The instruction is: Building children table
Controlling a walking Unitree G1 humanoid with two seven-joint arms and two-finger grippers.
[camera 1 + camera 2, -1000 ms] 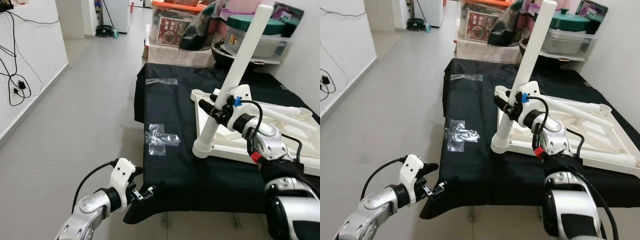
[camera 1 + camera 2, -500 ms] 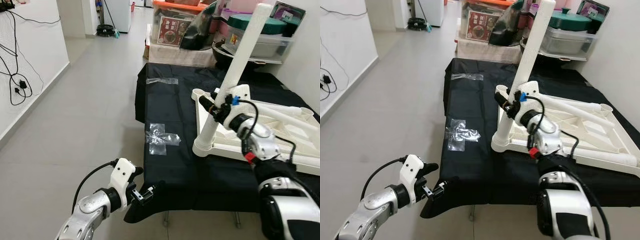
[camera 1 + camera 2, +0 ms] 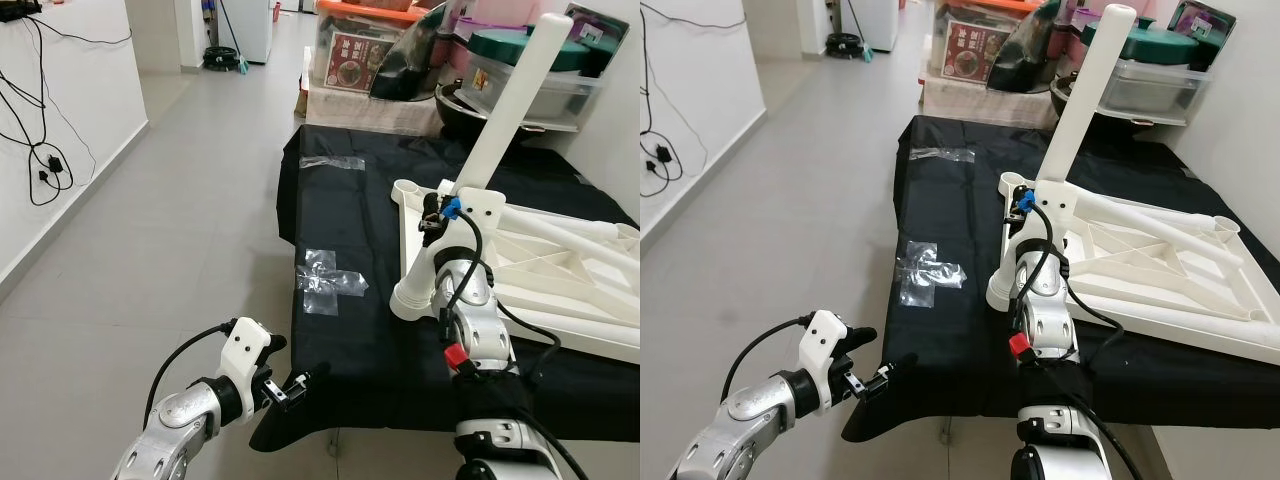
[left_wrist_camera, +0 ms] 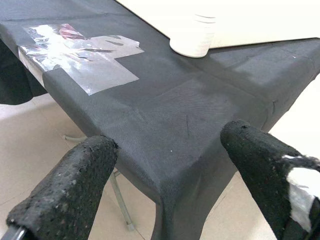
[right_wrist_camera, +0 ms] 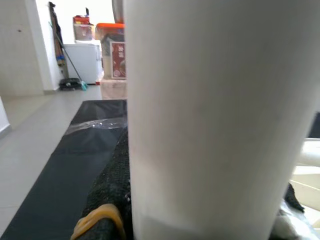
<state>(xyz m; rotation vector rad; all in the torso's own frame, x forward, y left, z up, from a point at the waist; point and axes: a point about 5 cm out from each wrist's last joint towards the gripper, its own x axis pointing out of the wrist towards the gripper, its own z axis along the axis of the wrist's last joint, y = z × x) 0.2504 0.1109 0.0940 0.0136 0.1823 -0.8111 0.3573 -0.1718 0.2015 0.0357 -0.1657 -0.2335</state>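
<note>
White leg (image 3: 498, 140): tilted, seated in tabletop (image 3: 560, 270) corner socket
Right gripper (image 3: 432, 212): clamped on leg
Left gripper (image 3: 293, 385): fingers spread wide, holding nothing
Writing: unreadable

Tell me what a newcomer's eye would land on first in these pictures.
First, the tall white table leg rising at a slant from the near left corner of the upturned white table frame, which lies on the black cloth. The right gripper has its jaws closed around that leg partway up. Next, the left gripper, jaws open, sits low by the cloth's near corner.
</note>
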